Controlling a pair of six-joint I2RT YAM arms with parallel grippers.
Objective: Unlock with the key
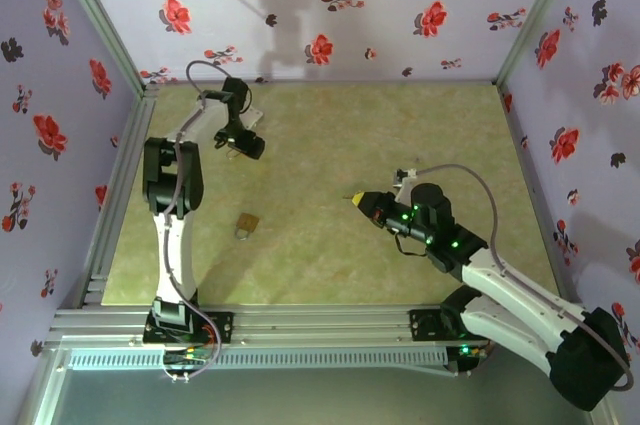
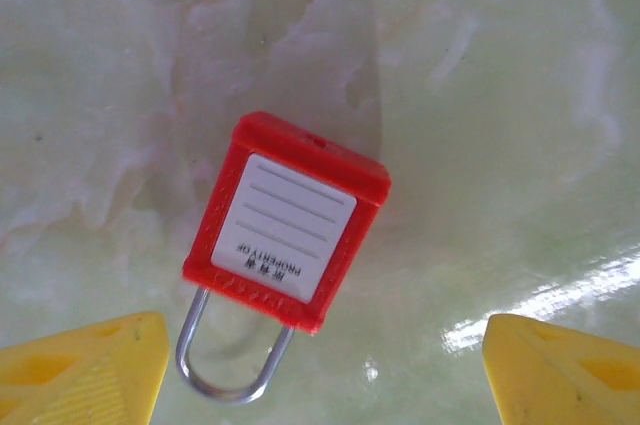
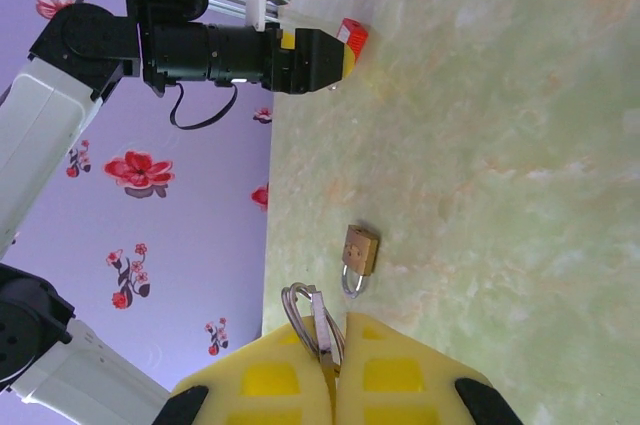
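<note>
Two padlocks: you have a red padlock (image 2: 290, 220) lying flat on the table (image 1: 330, 135) at the far left, and a brass padlock (image 1: 247, 226) nearer to you, well apart from it.
Left gripper (image 2: 320, 365): it hangs over the red padlock with its yellow fingers (image 2: 90, 365) spread wide. One finger is just beside the steel shackle (image 2: 228, 385), the other is well clear, and nothing is held.
Red padlock face: the white label faces up, with ruled lines and small print.
Right gripper (image 3: 335, 335): its yellow pads are pressed together, pinching the key (image 3: 321, 323).
Key position: you find it right of the table's middle, with thin grey metal and a wire ring sticking out from between the pads.
Brass padlock and key: they are apart. From the right wrist, the padlock lies beyond the fingertips with its shackle toward them.
Walls: lilac paper with red flowers stands around the table.
</note>
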